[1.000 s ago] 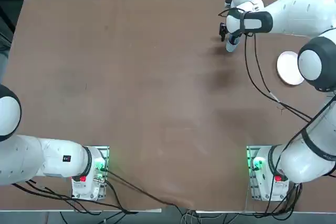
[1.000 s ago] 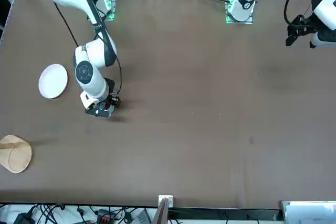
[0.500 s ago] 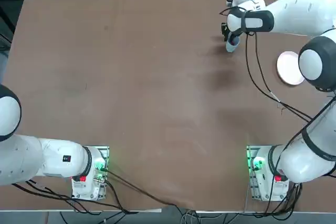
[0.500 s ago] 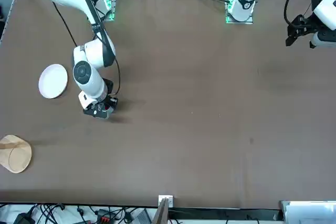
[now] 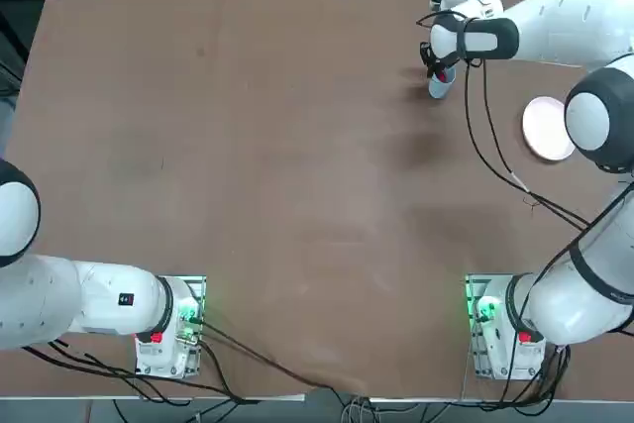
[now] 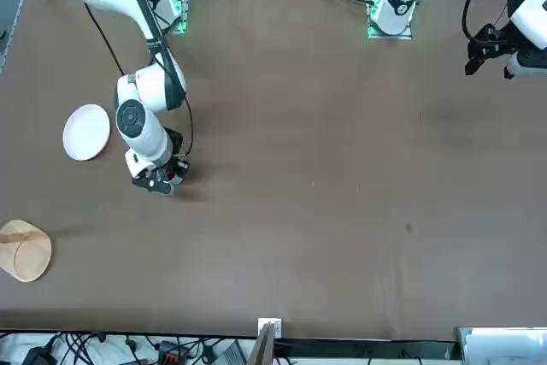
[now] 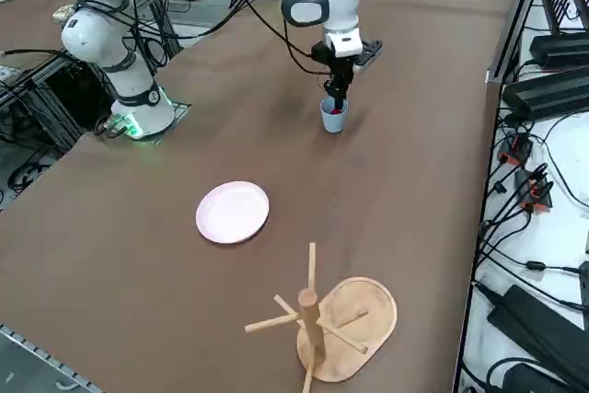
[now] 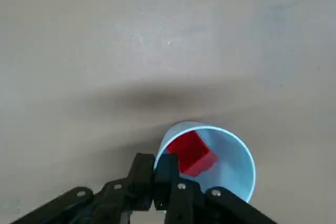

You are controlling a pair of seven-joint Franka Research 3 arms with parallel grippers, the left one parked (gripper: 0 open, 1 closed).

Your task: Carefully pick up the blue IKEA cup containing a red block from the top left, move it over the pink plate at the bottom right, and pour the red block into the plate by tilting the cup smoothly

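The blue IKEA cup (image 8: 228, 167) stands at the far right part of the table, mouth up, with the red block (image 8: 191, 152) inside it. My right gripper (image 8: 155, 176) is shut on the cup's rim, one finger inside the wall and one outside. From overhead the cup (image 5: 439, 84) shows just below the gripper (image 5: 434, 64). In the right side view the gripper (image 7: 335, 98) comes straight down onto the cup (image 7: 332, 118). The pink plate (image 5: 546, 128) lies apart from the cup, nearer the arm's base side; it also shows in the front view (image 6: 86, 132).
A tan wooden rack with pegs (image 7: 321, 317) stands on an oval base beyond the plate (image 7: 232, 212), near the table's right edge. Black cables hang from the right arm (image 5: 482, 136) between cup and plate. The table's edge runs well behind the cup.
My right gripper's fingers have closed on the cup's rim. The hand has barely moved.
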